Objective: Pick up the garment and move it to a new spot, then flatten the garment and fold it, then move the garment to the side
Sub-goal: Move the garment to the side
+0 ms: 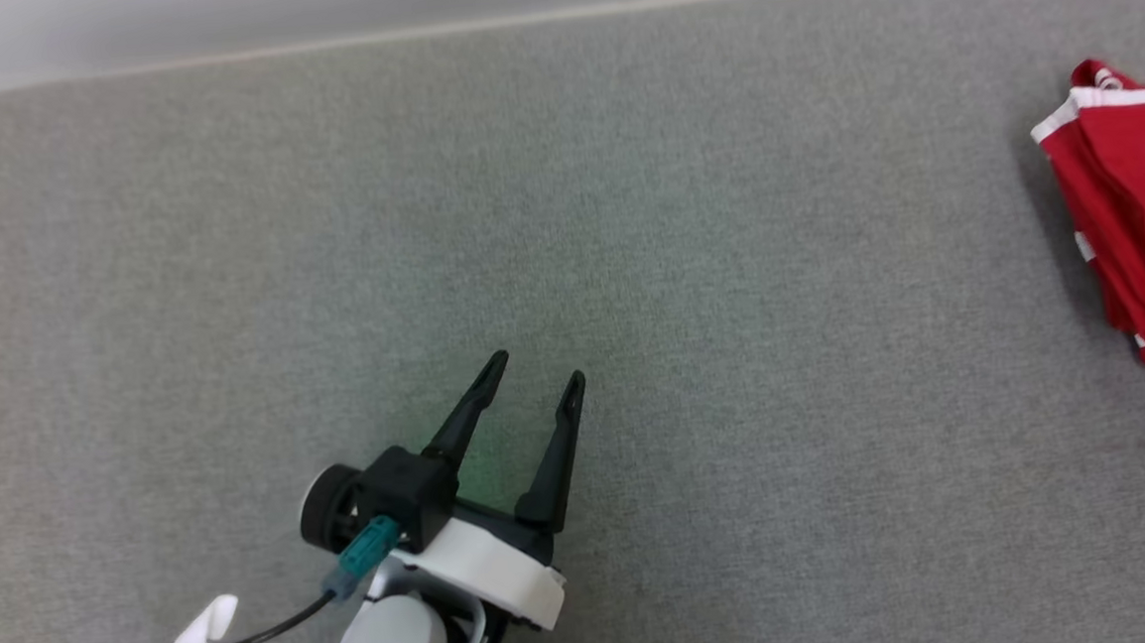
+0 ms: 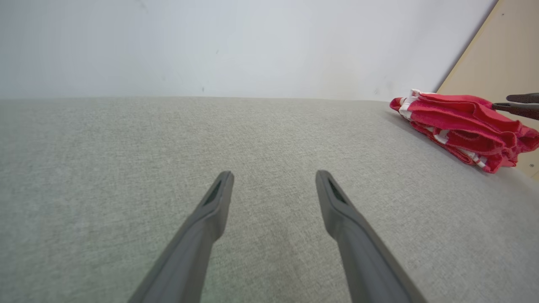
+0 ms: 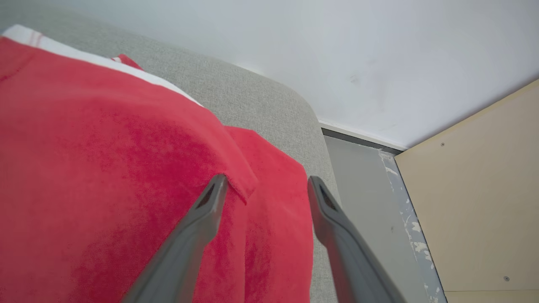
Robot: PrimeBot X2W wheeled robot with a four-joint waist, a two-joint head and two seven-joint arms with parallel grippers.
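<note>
garment (image 1: 1138,227), red with white trim, lies in a thick folded pile at the far right edge of the grey cloth table (image 1: 625,209), close to its rounded corner. in my head view its long axis runs roughly far to near, along that edge. my right jaws stand open right over it, red cloth beneath and between them, nothing pinched that i can see. my left jaws are open too, above bare table and well apart from the pile, which lies off to their right. i judge any last nudge belongs to the right arm.
</note>
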